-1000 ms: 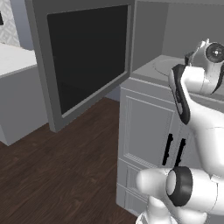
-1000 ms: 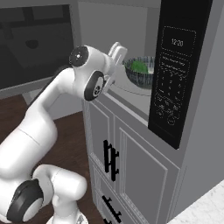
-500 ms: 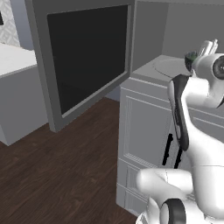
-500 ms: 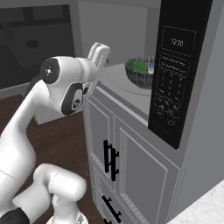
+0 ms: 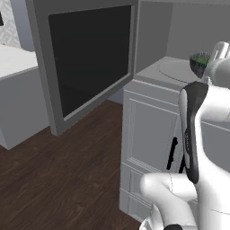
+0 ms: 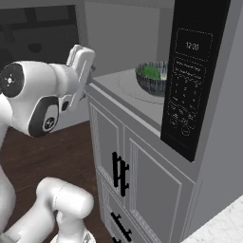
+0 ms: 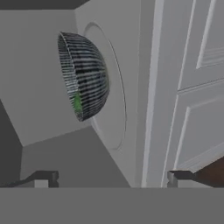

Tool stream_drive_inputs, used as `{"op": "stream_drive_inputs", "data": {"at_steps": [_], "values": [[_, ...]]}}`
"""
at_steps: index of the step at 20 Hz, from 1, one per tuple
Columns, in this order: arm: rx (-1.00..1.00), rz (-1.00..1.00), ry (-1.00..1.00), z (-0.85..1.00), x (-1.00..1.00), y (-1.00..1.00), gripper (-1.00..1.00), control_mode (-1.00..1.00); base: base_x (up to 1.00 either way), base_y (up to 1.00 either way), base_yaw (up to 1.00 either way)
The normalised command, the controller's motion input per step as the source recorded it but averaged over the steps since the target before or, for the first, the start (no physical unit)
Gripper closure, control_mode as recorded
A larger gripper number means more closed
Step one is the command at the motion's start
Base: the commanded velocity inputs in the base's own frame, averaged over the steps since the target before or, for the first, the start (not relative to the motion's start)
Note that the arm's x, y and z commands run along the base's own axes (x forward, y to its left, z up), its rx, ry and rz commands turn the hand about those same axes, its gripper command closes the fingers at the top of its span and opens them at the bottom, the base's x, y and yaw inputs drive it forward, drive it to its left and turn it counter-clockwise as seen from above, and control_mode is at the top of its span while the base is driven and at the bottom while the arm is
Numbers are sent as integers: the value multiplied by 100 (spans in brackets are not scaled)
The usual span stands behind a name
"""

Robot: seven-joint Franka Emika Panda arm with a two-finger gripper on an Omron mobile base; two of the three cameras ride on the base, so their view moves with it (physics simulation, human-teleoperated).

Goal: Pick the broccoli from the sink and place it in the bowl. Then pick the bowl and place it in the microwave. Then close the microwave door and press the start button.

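The bowl [image 6: 153, 78] stands on the round turntable [image 6: 129, 88] inside the microwave [image 5: 157, 31], with the green broccoli [image 6: 152, 71] lying in it. From the left the bowl [image 5: 199, 64] peeks out beside my arm, and in the hand view the bowl [image 7: 85, 76] appears rolled sideways, a speck of broccoli [image 7: 77, 103] at its rim. My gripper [image 6: 89, 71] hangs open and empty outside the cavity's front edge, apart from the bowl; its fingertips [image 7: 46, 177] stand wide. The microwave door [image 5: 90, 58] is swung fully open to the left.
The black control panel [image 6: 187, 90] with keypad and clock runs down the right of the cavity. Grey cabinet doors with black handles [image 6: 119, 168] sit below the microwave. A pale counter [image 5: 18, 58] stands beyond the open door, over dark wood floor [image 5: 67, 179].
My hand has drawn back out of the microwave, away from the bowl and toward the open door side. The bowl with the broccoli stays on the turntable.
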Motion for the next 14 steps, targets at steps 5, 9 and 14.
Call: {"op": "stream_drive_inputs", "data": {"at_steps": [5, 9, 14], "values": [[0, 6, -1, 1, -88, 46, -100, -100, 0, 0, 0], [0, 3, -4, -2, -77, 64, -100, -100, 0, 0, 0], [0, 5, -6, -1, -62, 74, -100, -100, 0, 0, 0]]}}
